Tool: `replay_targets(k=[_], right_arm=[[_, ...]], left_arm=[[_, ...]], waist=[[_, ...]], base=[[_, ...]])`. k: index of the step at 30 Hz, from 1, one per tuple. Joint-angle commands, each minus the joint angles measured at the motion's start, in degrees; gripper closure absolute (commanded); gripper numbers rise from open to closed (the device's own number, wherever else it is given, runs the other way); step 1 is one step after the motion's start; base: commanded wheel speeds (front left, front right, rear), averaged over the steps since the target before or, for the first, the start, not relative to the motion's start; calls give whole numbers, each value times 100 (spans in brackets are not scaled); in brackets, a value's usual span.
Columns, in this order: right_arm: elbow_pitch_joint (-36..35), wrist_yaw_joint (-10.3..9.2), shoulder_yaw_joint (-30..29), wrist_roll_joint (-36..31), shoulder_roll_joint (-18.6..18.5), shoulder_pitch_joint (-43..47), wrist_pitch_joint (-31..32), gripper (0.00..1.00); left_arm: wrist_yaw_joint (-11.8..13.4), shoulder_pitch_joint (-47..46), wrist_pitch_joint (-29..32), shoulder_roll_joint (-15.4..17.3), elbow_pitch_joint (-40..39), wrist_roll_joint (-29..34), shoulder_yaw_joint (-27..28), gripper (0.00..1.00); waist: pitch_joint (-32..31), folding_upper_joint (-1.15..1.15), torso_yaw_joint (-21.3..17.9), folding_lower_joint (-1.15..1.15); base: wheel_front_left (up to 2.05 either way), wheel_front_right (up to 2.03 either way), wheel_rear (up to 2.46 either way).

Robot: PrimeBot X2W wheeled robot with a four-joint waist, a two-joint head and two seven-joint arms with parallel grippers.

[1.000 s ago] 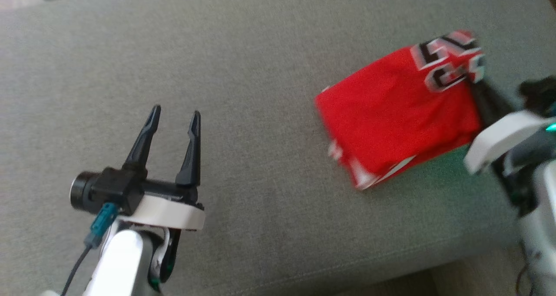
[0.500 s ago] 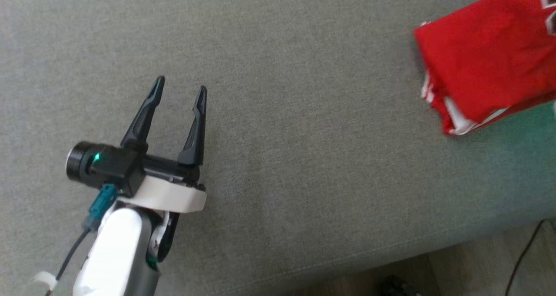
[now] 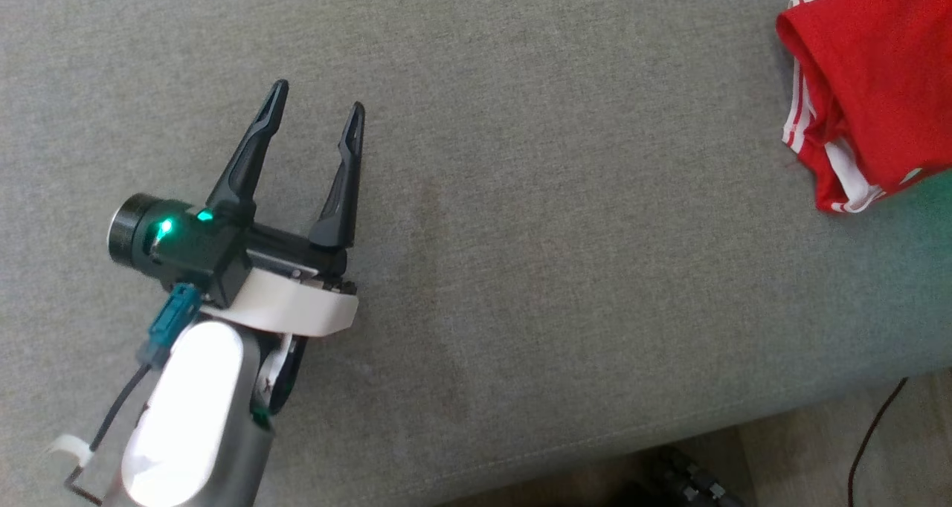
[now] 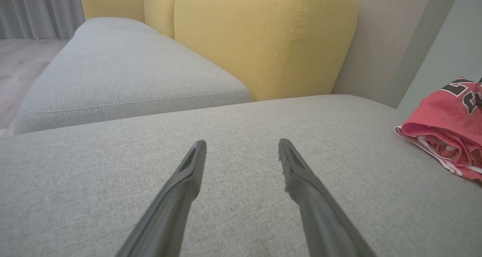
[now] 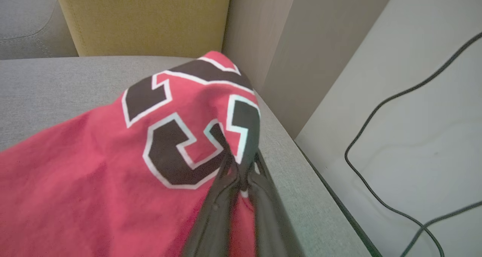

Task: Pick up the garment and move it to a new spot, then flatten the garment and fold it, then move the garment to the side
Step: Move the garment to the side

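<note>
Folded red garment now sits at the far upper right of the head view, against mid-right a second ago. The camera has swung too, so part of that shift is the view's. Right gripper is clamped shut on the garment's printed edge, at the end of the grey sofa seat next to a pale panel and a dark cable. Judgement: fold done, this is the last step, moving it aside. It's nearly placed and release is still to come. Left gripper is open, empty, hovering over bare cushion well apart from the garment. Writing: big black block characters with white outline, crumpled, likely numerals but can't read for sure. White stripe trim shows, no brand label legible.
</note>
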Motion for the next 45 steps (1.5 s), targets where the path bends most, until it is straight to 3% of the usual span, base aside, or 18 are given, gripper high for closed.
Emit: replay_targets(k=[1,2,3,4,14,23,33,45], right_arm=[[-86,-5,23,-64,-65,-143,-156,63],[-34,-5,20,-94,-36,-165,-179,26],[20,-5,1,-125,-18,-182,-203,6],[70,-5,-16,-146,17,-194,-220,0],[-276,-5,212,-138,363,292,-476,0],[-2239,-5,861,110,1150,1736,-507,0],[-3800,-5,1784,196,1677,2940,-232,0],[-3979,-5,1789,255,1730,3700,-185,0]], left_arm=[[-34,-182,-19,106,-178,61,116,0],[-35,-193,-20,109,-169,61,112,0],[-35,-201,-21,111,-159,59,109,0],[-34,-207,-22,111,-147,54,107,0],[15,-9,-31,72,39,-66,158,0],[213,569,-33,3,81,-179,335,0],[416,1084,-33,-67,94,-302,630,0],[415,1688,-33,-5,160,-387,754,0]], waist=[[28,0,-6,-1],[29,0,-10,-1],[26,0,-13,-1],[14,0,-15,-1],[-484,0,-20,-1],[-1269,0,199,-1],[-1928,0,985,-1],[-2551,0,1326,-1]], base=[[0,0,0],[0,0,0],[0,0,0],[0,0,0],[0,0,0],[0,0,0],[0,0,0],[0,0,0]])
